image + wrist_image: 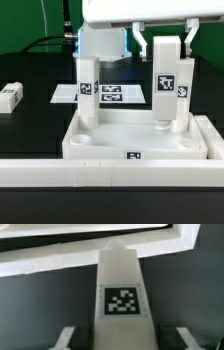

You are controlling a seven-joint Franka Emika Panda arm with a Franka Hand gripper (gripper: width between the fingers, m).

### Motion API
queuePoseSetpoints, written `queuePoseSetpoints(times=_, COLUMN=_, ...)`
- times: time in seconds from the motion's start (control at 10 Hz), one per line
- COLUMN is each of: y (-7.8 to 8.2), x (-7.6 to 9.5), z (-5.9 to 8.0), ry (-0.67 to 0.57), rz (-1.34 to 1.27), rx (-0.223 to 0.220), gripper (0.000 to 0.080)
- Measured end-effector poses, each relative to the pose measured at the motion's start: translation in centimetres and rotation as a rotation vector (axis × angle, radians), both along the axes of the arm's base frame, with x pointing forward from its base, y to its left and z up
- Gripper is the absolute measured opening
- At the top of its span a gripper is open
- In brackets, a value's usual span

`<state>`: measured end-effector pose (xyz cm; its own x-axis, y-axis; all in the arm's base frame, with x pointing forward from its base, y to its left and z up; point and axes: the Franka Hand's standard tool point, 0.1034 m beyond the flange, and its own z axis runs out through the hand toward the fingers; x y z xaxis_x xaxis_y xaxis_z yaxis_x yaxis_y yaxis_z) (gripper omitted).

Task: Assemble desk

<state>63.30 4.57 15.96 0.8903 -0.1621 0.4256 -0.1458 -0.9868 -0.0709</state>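
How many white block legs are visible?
4 legs: one upright on the white rimmed plastic panel, exterior view's left; one upright on its right; one held in the gripper; one lying on the black table.

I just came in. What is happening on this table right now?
A robot arm is putting a small desk together. Its gripper is closed on a white leg, held upright above the desk panel, on the exterior view's right. Two more legs stand upright at corners on that view's left and right. A fourth leg lies loose on the dark table, farther left.
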Motion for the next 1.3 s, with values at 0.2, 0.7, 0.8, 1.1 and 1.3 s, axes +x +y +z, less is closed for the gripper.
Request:
queuePoseSetpoints(times=0.2, y=0.5, x=-0.2, z=-0.2, ry=0.000, rz=-0.009, rx=0.007, gripper=0.0291)
queuePoseSetpoints(times=0.7, y=4.5, x=-1.3, z=-1.1, ry=0.011, rz=0.014, rx=0.018, gripper=0.0291)
queuePoseSetpoints(times=0.8, y=4.5, x=-1.3, z=-1.1, ry=0.011, rz=0.014, rx=0.018, gripper=0.0291)
queuePoseSetpoints(times=1.1, y=4.5, x=-1.3, z=-1.1, ry=0.012, rz=0.019, rx=0.015, gripper=0.0291)
queuePoseSetpoints(times=1.3, y=4.5, x=-1.6, z=-1.5, ry=0.019, rz=0.122, rx=-0.040, gripper=0.0291)
